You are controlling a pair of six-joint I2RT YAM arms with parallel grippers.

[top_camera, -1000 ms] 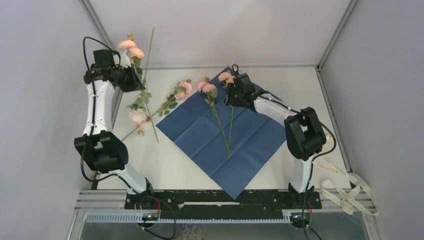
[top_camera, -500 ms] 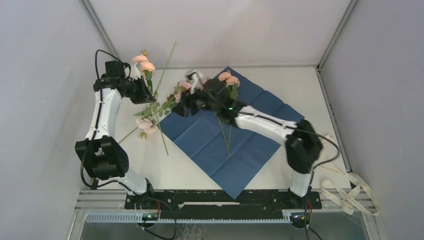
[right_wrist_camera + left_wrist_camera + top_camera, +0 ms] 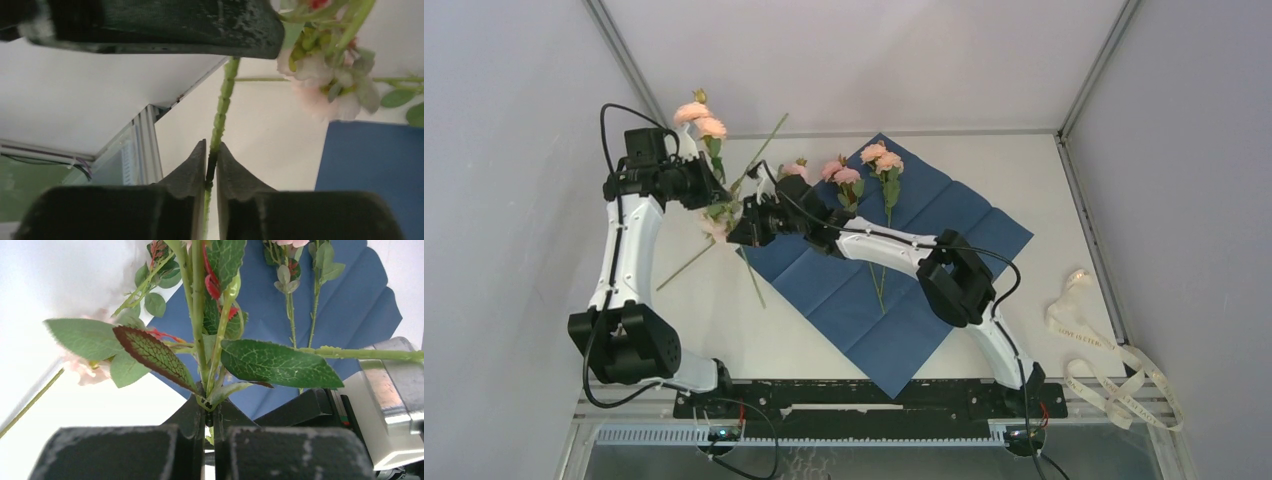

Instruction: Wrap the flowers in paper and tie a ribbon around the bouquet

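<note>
Over at the far left, the left jaws are clamped tight on the flowers (image 3: 197, 315). They grip the stalks about midway, so the leaves fan out just above the jaws and the pale pink blooms stand well above them. The right arm (image 3: 886, 245) is stretched across to meet them. The right jaws are pinched together on one thin green stem (image 3: 222, 105) that runs up toward the left jaws, which sit just beside and above. A pale rose (image 3: 320, 85) hangs near that stem. The paper (image 3: 824, 280) lies flat on the surface (image 3: 1024, 170), navy face up, starting just behind the right jaws and spreading out under the right arm. Two more roses (image 3: 844, 172) lie on it with their blooms toward its far corner, a little apart from the right jaws. The ribbon (image 3: 1081, 335) lies in loose loops at the near right edge, well apart from both pairs of jaws.
</note>
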